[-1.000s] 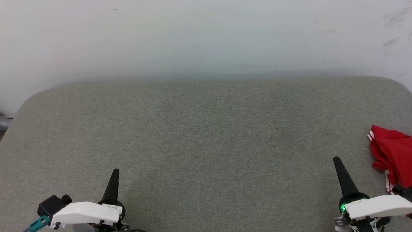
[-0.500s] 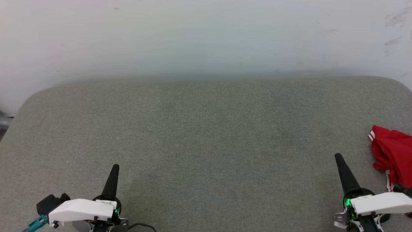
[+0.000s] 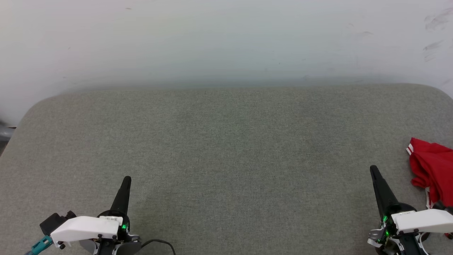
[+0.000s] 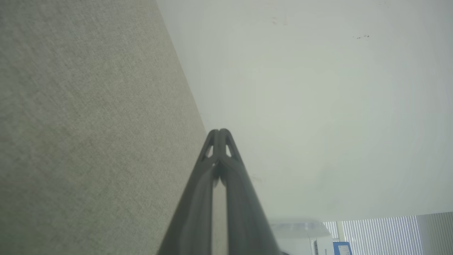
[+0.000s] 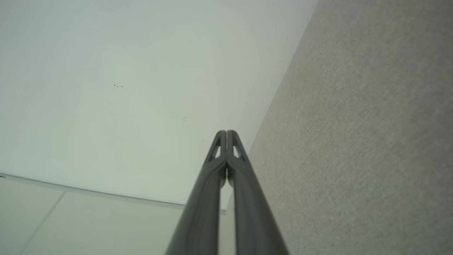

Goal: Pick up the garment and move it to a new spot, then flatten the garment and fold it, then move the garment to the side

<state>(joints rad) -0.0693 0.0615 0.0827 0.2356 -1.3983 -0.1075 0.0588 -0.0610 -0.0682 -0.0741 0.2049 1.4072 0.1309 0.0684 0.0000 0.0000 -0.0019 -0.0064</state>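
Observation:
The garment (image 3: 433,170) is a bunched red cloth with white striped trim, lying at the far right edge of the grey padded table (image 3: 226,148) in the head view and cut off by the frame. My right gripper (image 3: 373,170) stands just left of it, apart from the cloth, shut with nothing held. At the lower left my left gripper (image 3: 126,180) is shut and empty too. In each wrist view the two dark fingers meet at the tips: left gripper (image 4: 219,131), right gripper (image 5: 226,132).
A pale wall (image 3: 226,42) rises behind the table's far edge. The table's corners are rounded at back left and back right. A window blind (image 4: 385,233) and a blue-and-white box show low in the left wrist view.
Both arms have barely moved; their fingertips sit slightly higher in the picture. The garment has not moved.

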